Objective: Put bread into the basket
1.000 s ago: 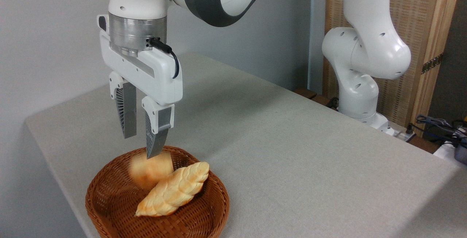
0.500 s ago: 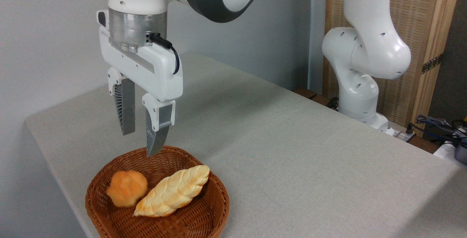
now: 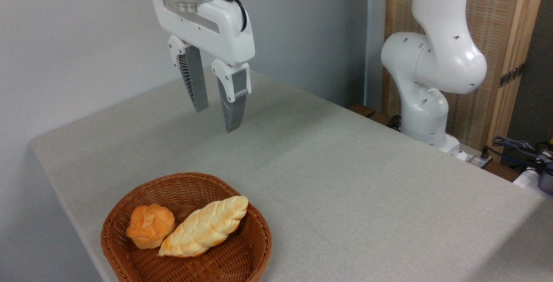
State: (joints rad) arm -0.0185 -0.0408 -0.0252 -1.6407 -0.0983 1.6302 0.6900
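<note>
The bun (image 3: pixel 150 225) lay inside the basket (image 3: pixel 242 254), on its left side, touching the left end of a long loaf (image 3: pixel 205 226) that lay slantwise across the middle. The gripper (image 3: pixel 216 115) hung high above the bench (image 3: pixel 345 195), up and to the right of the basket, released, its fingers (image 3: pixel 193 79) spread with nothing between them.

By the look of it the placing itself was finished, and the step in hand was pulling the arm clear. Doing that well would call for little: the gripper should go upward and away without dipping back toward the basket, so that neither finger catches the woven rim or knocks the bun, which sat near the left wall. The bun looked settled, resting low against the loaf, so it seemed unlikely to roll. No regrasp looked needed.

The bench was covered in a plain pale grey cloth, smooth and bare apart from the basket, which stood near the front left corner, close to the edge. A grey wall ran behind. The arm's white base (image 3: pixel 427 113) stood off the bench's far right side, before a wooden-framed woven screen (image 3: pixel 501 23). Some cables (image 3: pixel 518 148) lay at the right edge of the view.
</note>
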